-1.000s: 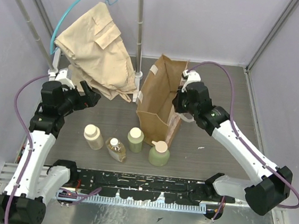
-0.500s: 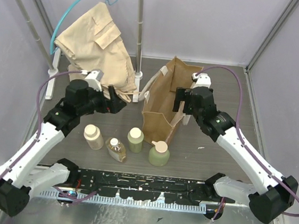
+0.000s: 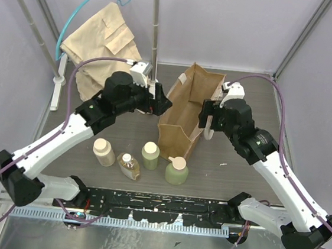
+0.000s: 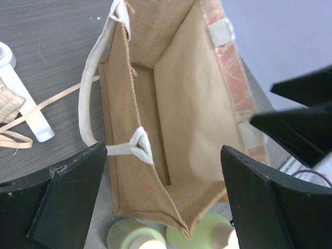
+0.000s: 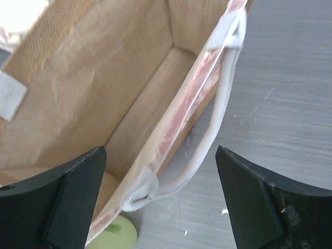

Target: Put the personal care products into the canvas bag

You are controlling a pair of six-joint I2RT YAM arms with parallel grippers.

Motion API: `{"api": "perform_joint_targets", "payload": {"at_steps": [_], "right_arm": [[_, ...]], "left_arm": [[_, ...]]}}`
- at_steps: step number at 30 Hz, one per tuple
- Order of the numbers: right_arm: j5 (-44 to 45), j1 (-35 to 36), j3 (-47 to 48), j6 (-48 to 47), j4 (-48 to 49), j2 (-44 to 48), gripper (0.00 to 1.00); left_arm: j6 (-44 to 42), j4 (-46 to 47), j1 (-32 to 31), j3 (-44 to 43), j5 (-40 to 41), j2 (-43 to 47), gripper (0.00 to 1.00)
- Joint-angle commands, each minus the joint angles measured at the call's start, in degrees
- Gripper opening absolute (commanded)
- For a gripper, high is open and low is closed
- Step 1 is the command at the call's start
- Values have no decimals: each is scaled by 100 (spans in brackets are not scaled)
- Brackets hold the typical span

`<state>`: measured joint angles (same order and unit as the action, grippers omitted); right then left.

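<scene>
The canvas bag (image 3: 187, 106) stood upright with its mouth open near the middle of the bench (image 3: 212, 165), a grey wood-grain surface. One whitish strap handle (image 4: 85, 104) drooped over the bag's left side and the other (image 5: 207, 150) over its right. All four bottles stood outside the bag in a loose row in front of it. The cream bottle (image 3: 103, 152) was farthest left, then the amber bottle (image 3: 128, 165) with its white cap. The green cylinder (image 3: 150, 155) and the rounder green bottle (image 3: 176, 170) with a cream top stood just beside the bag's near end. Plain lilac walls closed the space in. At the back left a metal rack (image 3: 156, 34) carried a blue hanger (image 3: 76, 14) and a beige garment (image 3: 97, 40) that hung down to the bench. The left gripper (image 3: 162, 103) hovered at the bag's left rim. In its own camera its black fingers (image 4: 72, 197) were spread wide, looked down into the bag and held nothing. The right gripper (image 3: 205, 121) hung at the bag's right rim. Its fingers (image 5: 72, 197) were likewise spread far apart above the rim and strap, and gripped nothing.
</scene>
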<state>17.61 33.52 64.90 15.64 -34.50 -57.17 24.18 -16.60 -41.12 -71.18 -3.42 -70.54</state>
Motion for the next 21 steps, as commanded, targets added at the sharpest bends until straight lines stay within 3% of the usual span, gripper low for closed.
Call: {"api": "perform_joint_targets", "payload": {"at_steps": [1,9,21], "right_arm": [[-390,163,136,235,-812,242,92],[-836,217,155,296,-1426,1188,92],[-1639,239,-586,241,-1787,1328,89]], "left_arm": [[-292,-24,-172,-247,583,-629,98],[-514,-236,-406,-516,1193,-1340,98],[-710,-335,-438,-600,1735,-1566,98]]}}
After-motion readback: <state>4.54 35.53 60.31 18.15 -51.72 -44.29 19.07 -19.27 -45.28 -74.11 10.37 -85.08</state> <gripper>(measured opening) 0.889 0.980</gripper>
